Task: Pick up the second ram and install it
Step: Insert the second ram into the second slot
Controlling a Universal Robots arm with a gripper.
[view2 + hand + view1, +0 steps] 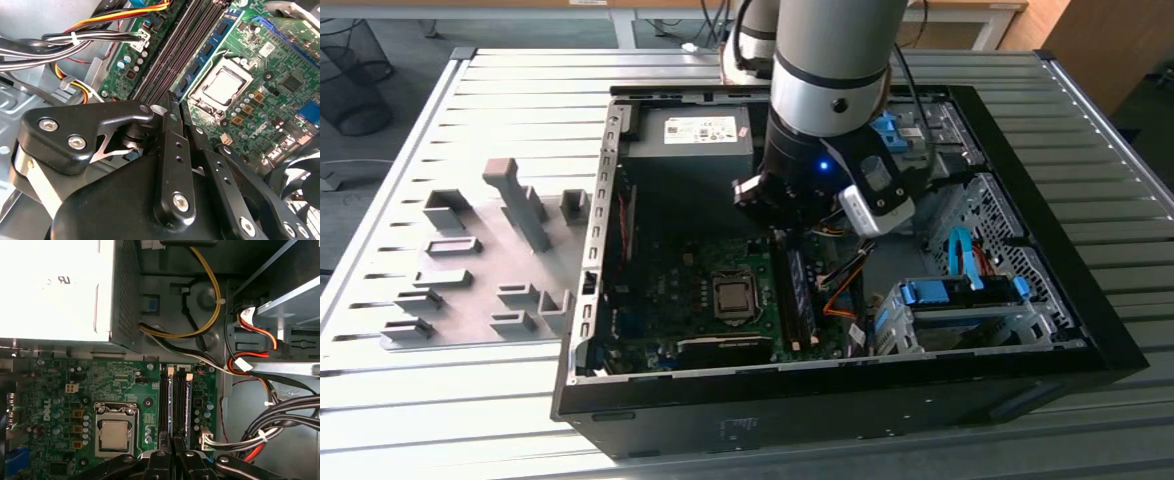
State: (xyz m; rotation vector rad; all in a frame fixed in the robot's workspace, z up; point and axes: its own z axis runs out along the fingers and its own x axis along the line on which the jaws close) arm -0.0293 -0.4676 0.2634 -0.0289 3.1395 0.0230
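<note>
- Your end effector (pixel 167 107), fingers together, hovers over the motherboard (pixel 125 390) memory slots (pixel 175 405).
- The second ram (pixel 797 300) sits in its slot.

The second ram (pixel 182 410) is a long, narrow stick standing on its edge in a memory slot (pixel 182 371) on the motherboard (pixel 55 390). It runs parallel to a neighbouring stick (pixel 165 410), which lies between it and the processor socket (pixel 115 432). In the second wrist view it shows as a dark thin strip (pixel 176 54). In the exterior view it lies lengthwise inside the open case (pixel 798 298). Whether it is fully seated cannot be told.
</note>
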